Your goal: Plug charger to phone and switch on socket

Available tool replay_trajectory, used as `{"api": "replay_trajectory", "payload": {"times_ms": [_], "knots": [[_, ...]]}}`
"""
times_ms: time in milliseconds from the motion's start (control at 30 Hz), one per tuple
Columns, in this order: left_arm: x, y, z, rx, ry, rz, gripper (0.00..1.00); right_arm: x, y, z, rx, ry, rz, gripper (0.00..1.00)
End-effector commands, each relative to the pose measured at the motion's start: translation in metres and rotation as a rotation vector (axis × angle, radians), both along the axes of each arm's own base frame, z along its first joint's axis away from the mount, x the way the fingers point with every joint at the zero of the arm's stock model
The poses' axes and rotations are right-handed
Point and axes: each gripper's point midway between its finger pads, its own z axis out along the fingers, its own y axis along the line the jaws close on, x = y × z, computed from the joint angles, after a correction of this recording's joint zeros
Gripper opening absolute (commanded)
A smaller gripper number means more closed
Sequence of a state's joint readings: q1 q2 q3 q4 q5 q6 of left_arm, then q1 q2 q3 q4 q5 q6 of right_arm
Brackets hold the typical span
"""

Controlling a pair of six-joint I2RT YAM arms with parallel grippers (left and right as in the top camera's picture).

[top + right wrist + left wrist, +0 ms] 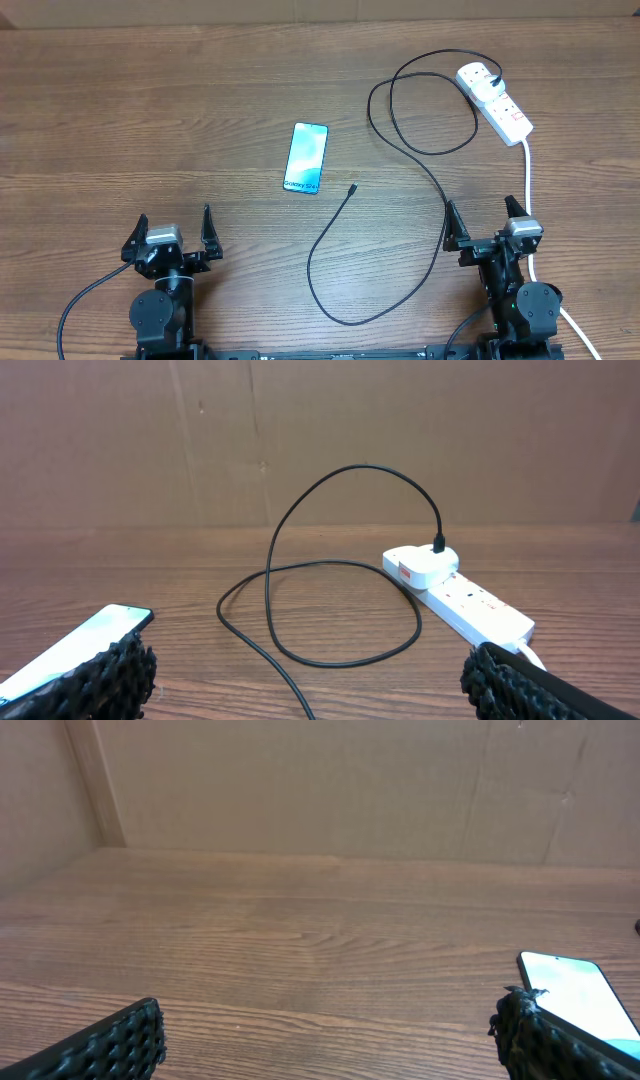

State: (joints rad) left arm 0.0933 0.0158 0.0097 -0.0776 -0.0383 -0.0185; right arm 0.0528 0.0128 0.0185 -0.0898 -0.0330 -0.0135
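My left claw (173, 215) and right claw (480, 205) gape wide, empty, at the near edge of the table (150, 120). The phone (306, 157) lies mid-table, long axis near-to-far, slightly tilted, text end toward me. The connector tip (352, 188) of the charger (309, 262) rests just right of that end; I should pinch close behind the tip.

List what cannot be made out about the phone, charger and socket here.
- Elongated white power strip: switch positions too small to read, in the overhead and right wrist views.
- Thin black cable's connector tip: type too small to tell, overhead.
- Slim blue-screened phone: left wrist view, partly hidden by a gripper finger.
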Motion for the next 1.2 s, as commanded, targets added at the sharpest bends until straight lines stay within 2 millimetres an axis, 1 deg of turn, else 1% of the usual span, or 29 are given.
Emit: {"api": "replay_trajectory", "payload": {"times_ms": [0,233,300,333,400,467,500,567,633,733,833,900,967,1033,1100,1167], "knots": [[0.0,0.0,0.0,0.022,-0.002,-0.002,1.0,0.0,-0.003,-0.002,0.006,-0.004,-0.016,1.0],[0.0,0.0,0.0,0.017,-0.004,-0.005,1.0,0.0,-0.003,-0.002,0.006,-0.004,-0.016,1.0],[0.001,-0.009,0.0,-0.035,-0.008,-0.05,1.0,0.0,-0.003,-0.002,0.006,-0.004,-0.016,1.0],[0.001,-0.014,0.004,-0.065,-0.026,-0.08,1.0,0.0,-0.003,-0.002,0.006,-0.004,-0.016,1.0],[0.002,-0.028,0.02,-0.149,-0.094,-0.158,1.0,0.0,-0.003,-0.002,0.006,-0.004,-0.016,1.0],[-0.001,-0.046,0.041,-0.26,-0.168,-0.272,1.0,0.0,-0.003,-0.002,0.006,-0.004,-0.016,1.0],[-0.006,-0.06,0.064,-0.34,-0.247,-0.367,1.0,0.0,-0.003,-0.002,0.006,-0.004,-0.016,1.0],[-0.014,-0.068,0.089,-0.392,-0.337,-0.436,1.0,0.0,-0.003,-0.002,0.006,-0.004,-0.016,1.0],[-0.025,-0.074,0.112,-0.399,-0.424,-0.5,1.0,0.0,-0.003,-0.002,0.006,-0.004,-0.016,1.0],[-0.048,-0.083,0.15,-0.336,-0.589,-0.584,1.0,0.0,-0.003,-0.002,0.006,-0.004,-0.016,1.0],[-0.067,-0.08,0.183,-0.298,-0.717,-0.586,1.0,0.0,-0.003,-0.002,0.006,-0.004,-0.016,1.0],[-0.075,-0.074,0.203,-0.301,-0.765,-0.551,1.0,0.0,-0.003,-0.001,0.006,-0.004,-0.016,1.0],[-0.086,-0.066,0.23,-0.307,-0.814,-0.51,1.0,0.0,-0.003,-0.001,0.006,-0.004,-0.016,1.0],[-0.096,-0.062,0.253,-0.312,-0.846,-0.483,1.0,0.0,-0.003,-0.001,0.006,-0.004,-0.016,1.0],[-0.105,-0.064,0.279,-0.285,-0.858,-0.485,1.0,0.0,-0.003,-0.002,0.006,-0.004,-0.016,1.0],[-0.109,-0.074,0.302,-0.238,-0.826,-0.524,1.0,0.0,-0.003,-0.001,0.006,-0.004,-0.016,1.0]]}}
